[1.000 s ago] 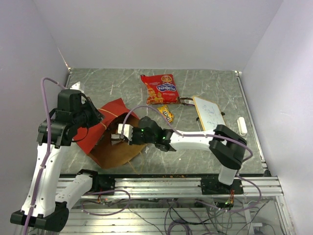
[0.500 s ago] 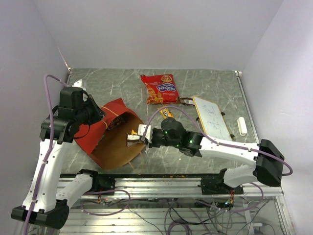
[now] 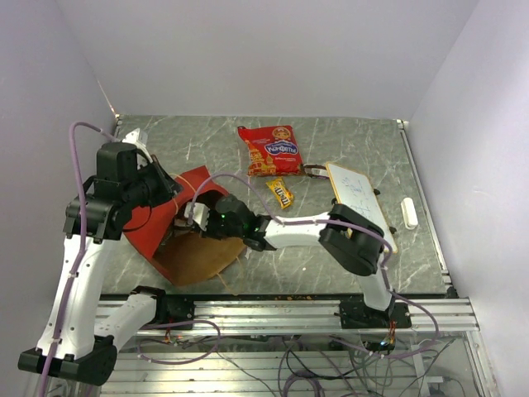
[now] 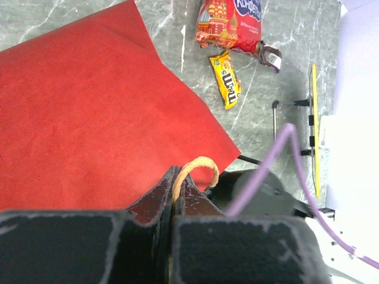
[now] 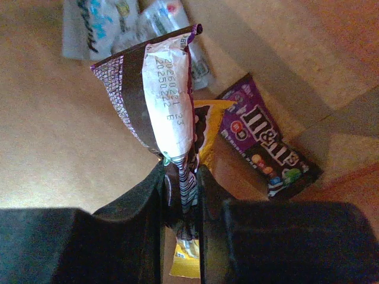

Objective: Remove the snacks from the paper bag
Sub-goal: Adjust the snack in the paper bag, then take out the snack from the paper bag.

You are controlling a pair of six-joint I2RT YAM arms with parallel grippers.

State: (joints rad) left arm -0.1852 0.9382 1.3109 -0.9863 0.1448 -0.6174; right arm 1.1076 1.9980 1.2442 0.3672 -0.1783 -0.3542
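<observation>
Your left hand [image 4: 176,177] is pinching the string handle [image 4: 198,163] of the red paper bag [image 4: 89,112]; beyond it, a red packet [image 4: 231,23] and a yellow packet [image 4: 227,80] are lying on the table [image 4: 177,35].

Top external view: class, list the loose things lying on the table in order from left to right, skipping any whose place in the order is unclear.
Left to right: paper bag → large red packet → white board → small white object by the right edge. Left out: the small yellow packet, which overlaps the red packet's span.
</observation>
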